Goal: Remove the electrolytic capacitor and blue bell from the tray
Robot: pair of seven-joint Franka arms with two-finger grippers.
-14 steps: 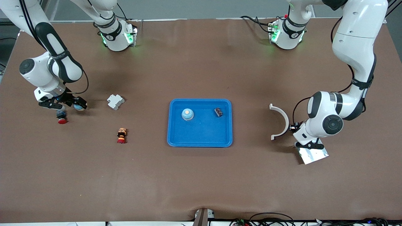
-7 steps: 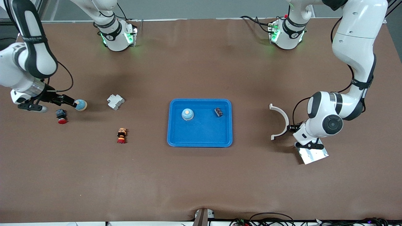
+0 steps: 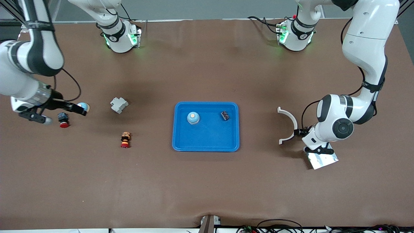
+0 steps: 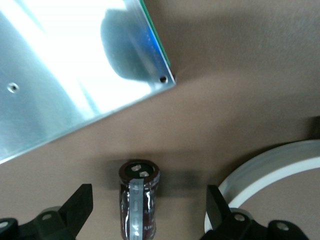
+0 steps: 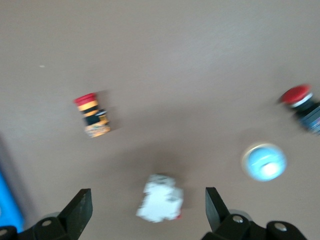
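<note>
- Left gripper (image 4: 149, 201) wide open, straddling the loose electrolytic capacitor (image 4: 140, 200).
- Right gripper (image 5: 147, 206) open, empty.
- Your blue bell (image 3: 193, 117), tray's (image 3: 207, 104) ten o'clock: probably light, slick dome; grip the base.

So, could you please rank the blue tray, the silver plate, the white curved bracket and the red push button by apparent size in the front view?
Largest to smallest:
1. blue tray
2. white curved bracket
3. silver plate, partly covered by the left arm, so its rank against the bracket is unsure
4. red push button

The tray (image 3: 206, 142) sits mid-frame on the desk (image 3: 207, 187), holding a bell (image 3: 193, 118) and a small part (image 3: 224, 115). At right, a capacitor (image 4: 138, 202) lies between a plate (image 3: 323, 160) and a curved bracket (image 3: 288, 126).
</note>
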